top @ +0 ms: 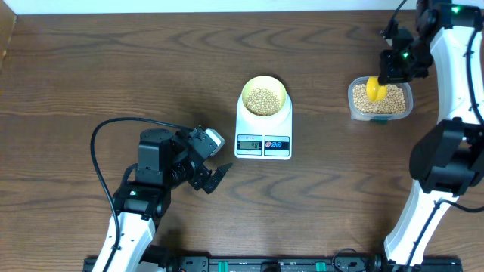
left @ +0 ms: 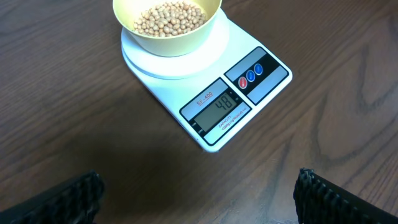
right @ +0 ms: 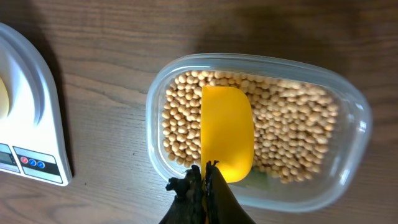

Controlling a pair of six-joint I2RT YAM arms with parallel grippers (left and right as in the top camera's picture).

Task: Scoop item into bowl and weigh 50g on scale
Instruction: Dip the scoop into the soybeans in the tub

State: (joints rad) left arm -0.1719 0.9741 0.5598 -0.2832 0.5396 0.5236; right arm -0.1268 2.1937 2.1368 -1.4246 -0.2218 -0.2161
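Loose beans [right: 292, 130] light, hard, roll easily: move by scoop [right: 227, 134]. Right gripper [right: 205, 180] pinches scoop's 12 o'clock end. Left gripper [top: 214, 179] wide, empty, 8 o'clock from scale [top: 242, 128].

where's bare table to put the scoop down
Bare: the strip between scale and tub; the wide stretch left of the scale. Crowded: at the tub, where the right claw holds the scoop, and near the left claw.

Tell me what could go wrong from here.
1. The scale reads 48, so a full scoop of beans would likely overshoot; only a few are needed.
2. The right fingers grip only one end of the scoop, so it could twist and spill between tub and bowl.
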